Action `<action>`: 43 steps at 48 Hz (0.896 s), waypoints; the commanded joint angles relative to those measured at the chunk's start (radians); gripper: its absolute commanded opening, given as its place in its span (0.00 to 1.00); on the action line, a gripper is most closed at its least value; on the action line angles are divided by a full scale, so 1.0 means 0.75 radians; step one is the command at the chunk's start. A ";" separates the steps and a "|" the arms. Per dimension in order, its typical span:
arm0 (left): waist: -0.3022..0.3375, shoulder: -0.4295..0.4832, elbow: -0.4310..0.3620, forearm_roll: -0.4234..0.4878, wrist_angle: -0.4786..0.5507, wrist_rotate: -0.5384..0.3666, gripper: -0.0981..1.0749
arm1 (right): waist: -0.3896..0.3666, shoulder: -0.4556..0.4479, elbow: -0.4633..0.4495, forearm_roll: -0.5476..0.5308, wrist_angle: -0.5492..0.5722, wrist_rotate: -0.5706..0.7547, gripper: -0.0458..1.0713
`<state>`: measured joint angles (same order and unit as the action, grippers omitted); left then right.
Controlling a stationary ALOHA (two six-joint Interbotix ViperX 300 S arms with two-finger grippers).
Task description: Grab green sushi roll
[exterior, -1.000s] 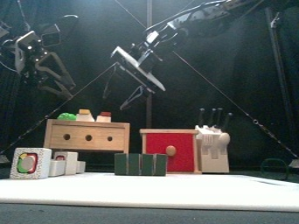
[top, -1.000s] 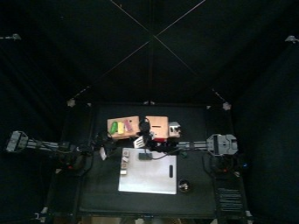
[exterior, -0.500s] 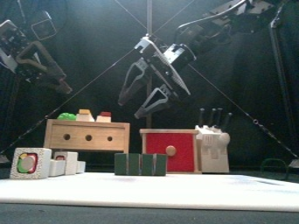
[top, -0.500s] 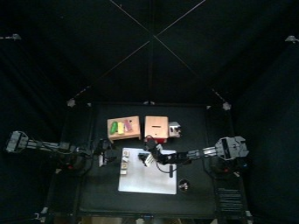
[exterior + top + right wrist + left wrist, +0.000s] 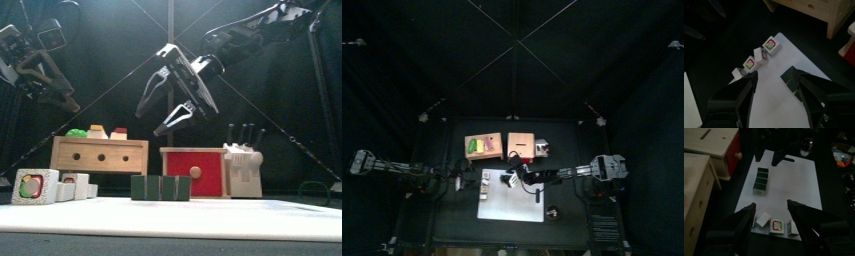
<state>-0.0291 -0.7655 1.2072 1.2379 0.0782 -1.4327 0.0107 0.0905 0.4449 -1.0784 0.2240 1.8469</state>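
green sushi roll [image 5: 761, 179] partly hidden behind right claw [image 5: 774, 90].

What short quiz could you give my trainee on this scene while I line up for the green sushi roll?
1. True or false: the right gripper is shut on one of the dark-green pieces.
2. In the front view, what stands right beside the red box on its right? A) wooden box B) white knife block C) white cubes
3. What do the dark-green pieces rest on?
Key: 1 false: its fingers are spread and empty, high above the table. 2 B. 3 the white mat.
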 commanded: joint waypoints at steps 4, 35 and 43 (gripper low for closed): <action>0.014 0.025 -0.022 -0.002 -0.004 0.002 0.84 | -0.006 -0.067 -0.008 0.102 -0.025 -0.002 0.85; 0.033 0.031 -0.018 -0.002 -0.004 0.008 0.84 | -0.025 -0.117 0.031 0.276 -0.029 -0.004 0.85; 0.049 0.031 -0.016 -0.002 -0.004 0.008 0.84 | -0.033 -0.129 0.049 0.290 -0.025 -0.004 0.85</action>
<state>0.0000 -0.7440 1.2072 1.2364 0.0782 -1.4281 -0.0077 0.0368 0.4863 -0.8667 0.2056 1.8454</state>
